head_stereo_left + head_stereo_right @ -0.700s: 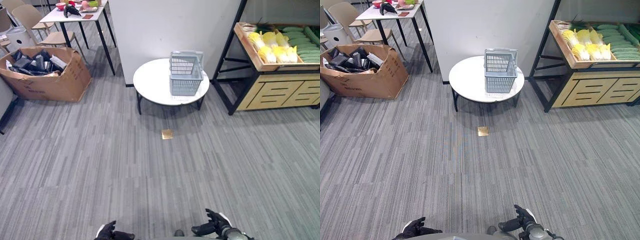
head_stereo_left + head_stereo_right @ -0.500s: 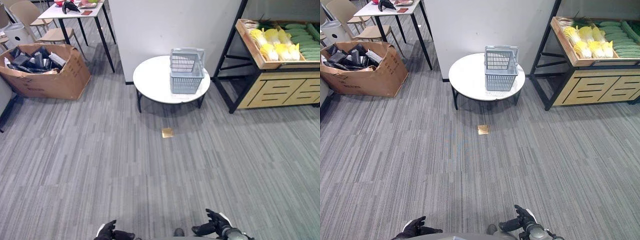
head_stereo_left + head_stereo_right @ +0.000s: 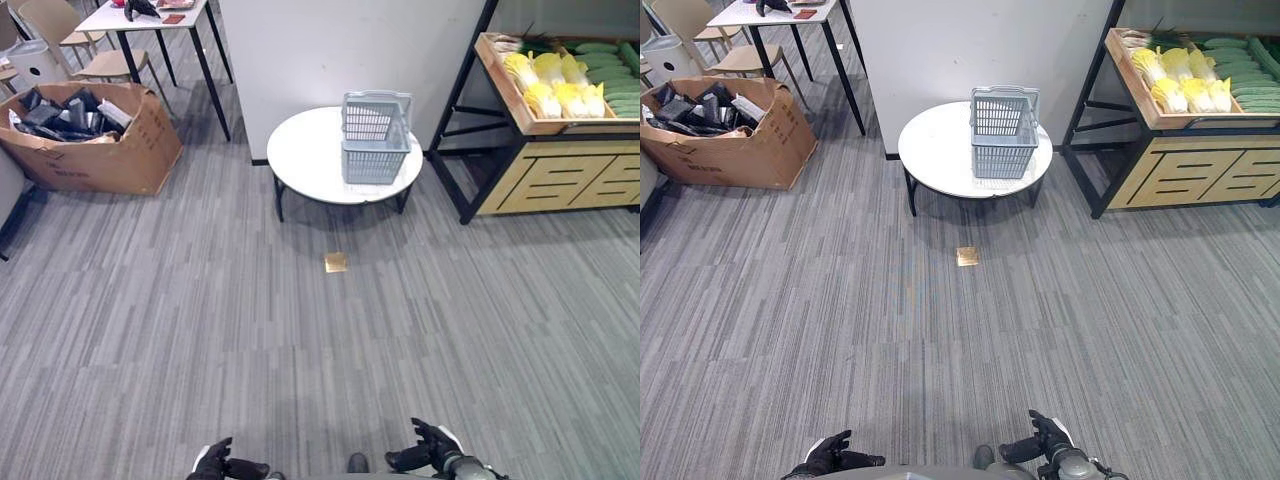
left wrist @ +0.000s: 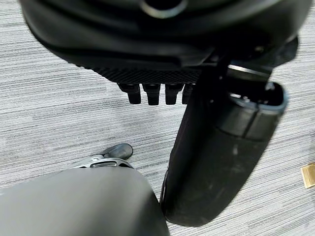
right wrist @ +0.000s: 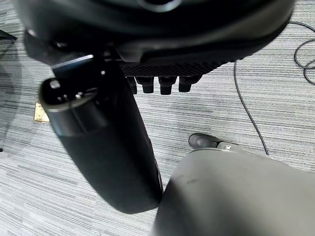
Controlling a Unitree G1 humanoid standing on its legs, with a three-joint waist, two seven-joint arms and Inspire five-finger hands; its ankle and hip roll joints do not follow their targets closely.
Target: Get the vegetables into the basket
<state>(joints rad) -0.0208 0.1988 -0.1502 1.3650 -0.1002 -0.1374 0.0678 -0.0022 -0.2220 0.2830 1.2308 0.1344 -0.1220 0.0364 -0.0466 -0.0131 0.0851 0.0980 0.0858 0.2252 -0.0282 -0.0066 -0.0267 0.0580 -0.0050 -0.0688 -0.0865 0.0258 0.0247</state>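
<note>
A grey-blue plastic basket stands upright on a round white table across the floor ahead. To the right of it, a wooden crate on a dark shelf unit holds yellow cabbages and green cucumbers. My left hand and right hand hang low at the near edge, far from the table and shelf. Both are open and empty, with relaxed fingers and the thumb standing free over bare carpet.
A white pillar rises behind the table. A cardboard box of dark items sits at the far left, with a white desk and chairs behind it. A small brown square lies on the grey carpet before the table.
The whole picture has shifted slightly, so the camera has moved. Both hands hang as before, and nothing in the room has moved.
</note>
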